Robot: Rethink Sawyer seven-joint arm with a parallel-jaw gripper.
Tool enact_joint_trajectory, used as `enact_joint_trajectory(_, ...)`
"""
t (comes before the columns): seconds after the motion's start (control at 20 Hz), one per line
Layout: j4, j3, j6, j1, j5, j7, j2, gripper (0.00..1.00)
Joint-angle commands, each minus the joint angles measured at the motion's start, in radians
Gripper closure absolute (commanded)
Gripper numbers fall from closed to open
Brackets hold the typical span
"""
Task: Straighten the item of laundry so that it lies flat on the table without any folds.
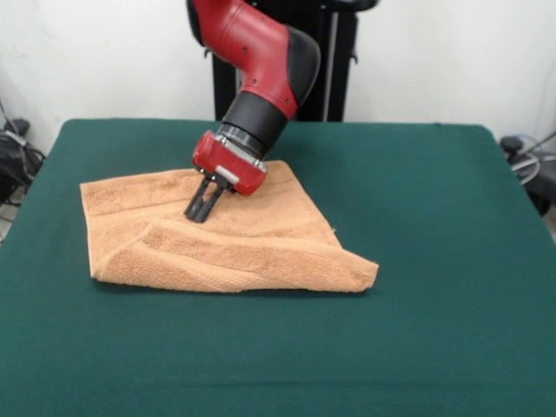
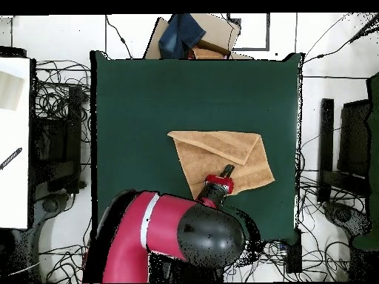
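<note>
The peach-orange towel (image 1: 217, 234) lies left of centre on the green table (image 1: 434, 261). Its near part is folded over in a long diagonal flap that ends in a point at the right. My gripper (image 1: 200, 213) comes down at a slant onto the towel's upper middle, just above the fold line. The jaws stand close together, shut, with their tips touching the cloth. I cannot tell whether any cloth is pinched. In the overhead view the towel (image 2: 222, 151) shows the folded flap on its far side, and the gripper (image 2: 227, 171) sits over its near edge on the table (image 2: 148, 96).
The black pedestal (image 1: 334, 61) stands behind the table's far edge. In the overhead view a cardboard box with blue cloth (image 2: 194, 37) sits beyond the table's top edge. Cables (image 2: 59, 111) and equipment lie along both sides of the table.
</note>
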Motion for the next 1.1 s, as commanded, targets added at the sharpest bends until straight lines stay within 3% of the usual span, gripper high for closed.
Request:
enact_joint_trajectory(0.05, -0.128, 0.166, 0.219, -0.026, 0.057, 0.225, 0.039, 1.0)
enact_joint_trajectory(0.45, -0.109, 0.166, 0.301, -0.036, 0.042, 0.211, -0.02, 1.0)
enact_joint_trajectory(0.7, -0.083, 0.175, 0.425, -0.039, 0.067, 0.21, -0.077, 1.0)
enact_joint_trajectory(1.1, -0.097, 0.16, 0.413, -0.038, 0.029, 0.239, -0.076, 1.0)
